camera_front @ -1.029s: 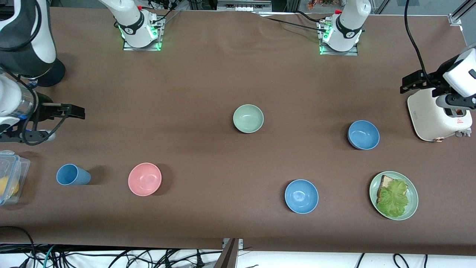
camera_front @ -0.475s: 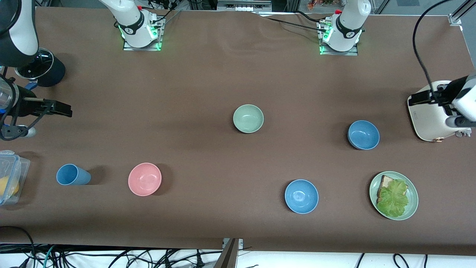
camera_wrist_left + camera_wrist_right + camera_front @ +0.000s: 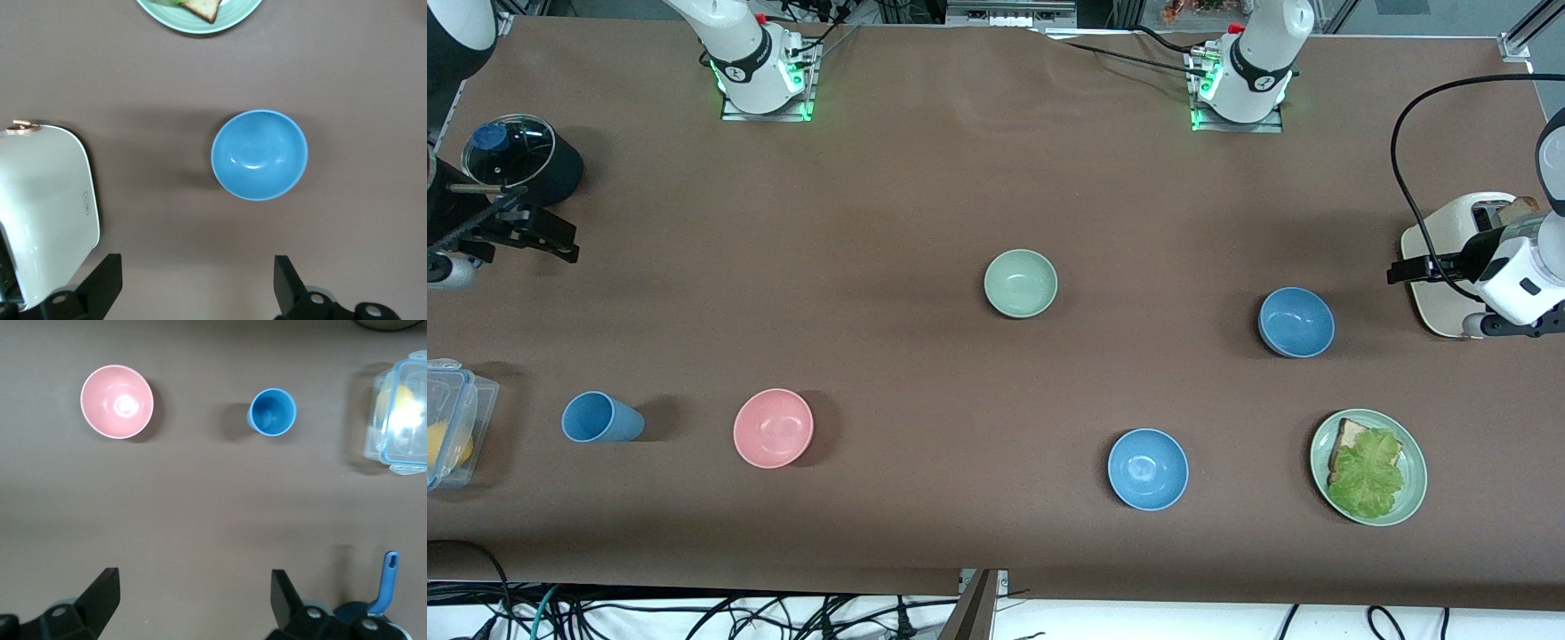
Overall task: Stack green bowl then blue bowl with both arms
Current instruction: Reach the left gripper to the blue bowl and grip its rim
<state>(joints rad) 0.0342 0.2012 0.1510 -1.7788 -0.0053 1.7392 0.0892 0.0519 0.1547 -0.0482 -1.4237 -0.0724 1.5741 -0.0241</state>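
Brown table (image 3: 925, 196) holds empty green bowl (image 3: 1021, 283), blue bowl (image 3: 1296, 322).

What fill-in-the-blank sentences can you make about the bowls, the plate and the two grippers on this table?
1. The green bowl holds ____.
2. The plate carries toast and ____.
3. The left gripper, over the toaster, has its fingers ____.
4. The right gripper hangs beside the black pot, holding ____.

Missing words: nothing; lettuce; open; nothing
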